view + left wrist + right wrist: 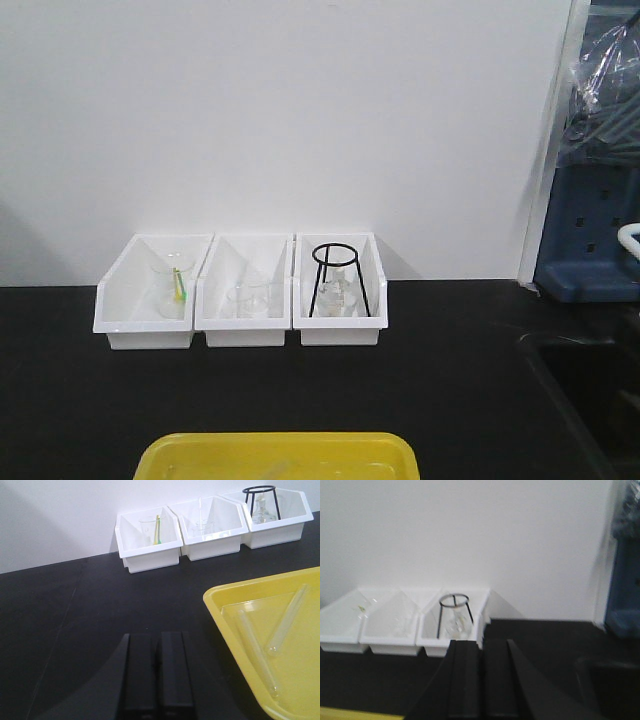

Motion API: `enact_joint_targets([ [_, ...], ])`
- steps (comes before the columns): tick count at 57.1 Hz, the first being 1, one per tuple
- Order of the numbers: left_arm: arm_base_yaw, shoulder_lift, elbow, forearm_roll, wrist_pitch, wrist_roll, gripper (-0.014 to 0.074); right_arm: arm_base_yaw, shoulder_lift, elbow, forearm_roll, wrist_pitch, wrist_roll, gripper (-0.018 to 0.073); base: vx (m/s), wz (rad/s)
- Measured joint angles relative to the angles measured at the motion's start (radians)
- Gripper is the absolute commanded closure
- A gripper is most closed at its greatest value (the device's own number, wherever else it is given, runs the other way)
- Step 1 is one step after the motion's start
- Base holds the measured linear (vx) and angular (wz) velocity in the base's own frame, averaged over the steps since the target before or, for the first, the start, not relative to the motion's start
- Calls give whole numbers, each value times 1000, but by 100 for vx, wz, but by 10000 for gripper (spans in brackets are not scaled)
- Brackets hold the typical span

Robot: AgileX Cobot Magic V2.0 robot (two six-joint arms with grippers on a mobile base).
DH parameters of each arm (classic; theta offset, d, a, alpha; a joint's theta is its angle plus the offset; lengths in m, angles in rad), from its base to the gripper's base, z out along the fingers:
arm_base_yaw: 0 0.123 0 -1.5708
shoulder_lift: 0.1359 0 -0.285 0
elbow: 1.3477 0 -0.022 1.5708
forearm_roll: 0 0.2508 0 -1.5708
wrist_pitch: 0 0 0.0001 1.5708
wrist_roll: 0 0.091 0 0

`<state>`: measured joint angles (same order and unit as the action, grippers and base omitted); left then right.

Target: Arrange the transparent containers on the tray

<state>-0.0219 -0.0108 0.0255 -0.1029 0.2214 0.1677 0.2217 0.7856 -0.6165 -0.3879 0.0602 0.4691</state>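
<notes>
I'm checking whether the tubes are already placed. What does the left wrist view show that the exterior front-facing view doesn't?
Only the left wrist view shows two clear test tubes lying in the yellow tray, their near ends closer together than their far ends, plus the left pincer, shut and empty.

Only the front view shows the blue equipment at the right and the dark sink.

Both show three white bins, a black wire stand in one end bin, and the black tabletop.
</notes>
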Motion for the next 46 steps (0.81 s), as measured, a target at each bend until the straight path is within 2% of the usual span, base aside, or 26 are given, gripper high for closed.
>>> enact_joint_targets([
  [4,0,0,0,0,0,0,603,0,-6,11,169,88,-176,572,0,0],
  [8,0,0,0,0,0,0,603,0,-41,56,276,123,-298,572,0,0],
  [12,0,0,0,0,0,0,603,-2,-121,143,336,94,-364,572,0,0],
  [17,0,0,0,0,0,0,603,-25,-255,288,377,-2,-392,571,0,0],
  [26,0,0,0,0,0,0,603,-120,-525,570,429,-139,-405,571,0,0],
  [29,0,0,0,0,0,0,603,-146,-613,627,435,-129,-406,571,0,0],
  [36,0,0,0,0,3,0,603,-165,-762,647,430,-31,-413,571,0,0],
  [46,0,0,0,0,6,0,603,-165,-795,647,416,46,-422,571,0,0],
])
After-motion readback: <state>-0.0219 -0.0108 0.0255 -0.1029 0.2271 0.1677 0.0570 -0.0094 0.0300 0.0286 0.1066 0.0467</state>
